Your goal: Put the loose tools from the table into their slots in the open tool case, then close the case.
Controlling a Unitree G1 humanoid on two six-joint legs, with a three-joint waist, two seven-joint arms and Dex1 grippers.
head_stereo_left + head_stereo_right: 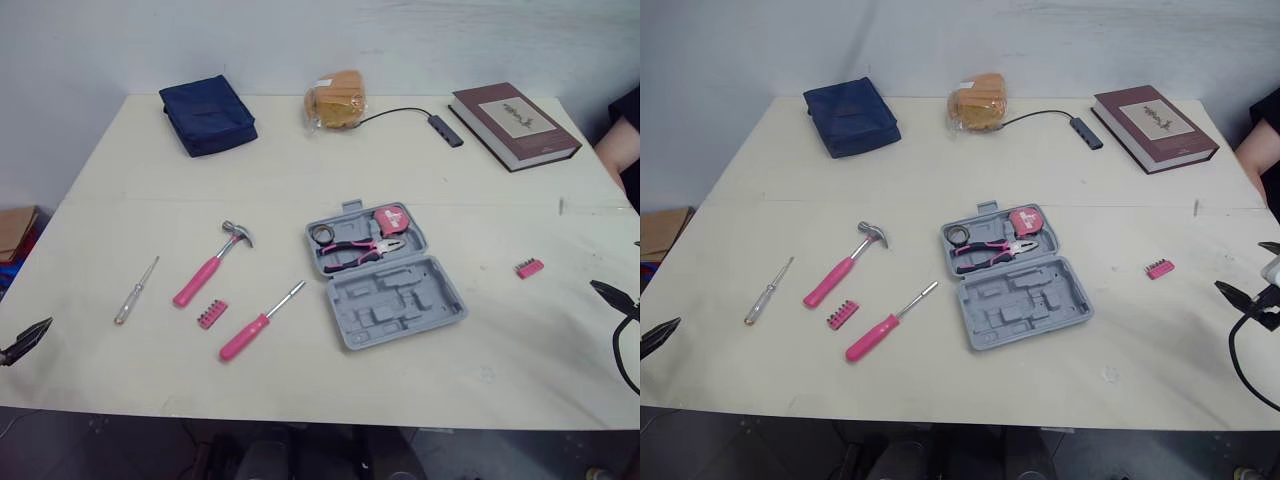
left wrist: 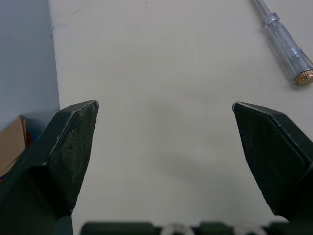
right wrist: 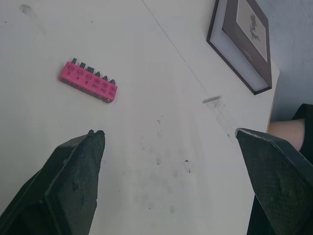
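- The left fingers [image 2: 73, 142] stood wide apart and empty, hovering over bare desk [image 1: 300, 170] at its near left corner, touching nothing
- The right fingers [image 3: 73, 176] were also spread wide and held nothing, hovering near the desk's right edge
- A pink bit strip [image 3: 89, 81] lay just ahead of the right fingers, clear of them
- A clear-handled screwdriver [image 2: 286, 41] lay beyond the left fingers, apart from them
- A pink-handled screwdriver [image 1: 258, 323] and a second bit strip [image 1: 211, 314] lay loose on the desk left of the tool case [image 1: 398, 305]
- A pink-handled hammer [image 1: 210, 265] lay just behind them, head pointing away
- The tool case sat open near the middle of the desk; its nearer half showed bare slots
- Its farther half held pliers [image 1: 362, 250], a tape measure [image 1: 390, 220] and a small ring-shaped item [image 1: 321, 234]
- Along the far edge sat a blue pouch [image 1: 208, 115], an orange packet [image 1: 337, 100], a cabled adapter [image 1: 445, 130] and a brown book [image 1: 513, 125]
- A person's arm [image 1: 620, 140] showed at the far right edge
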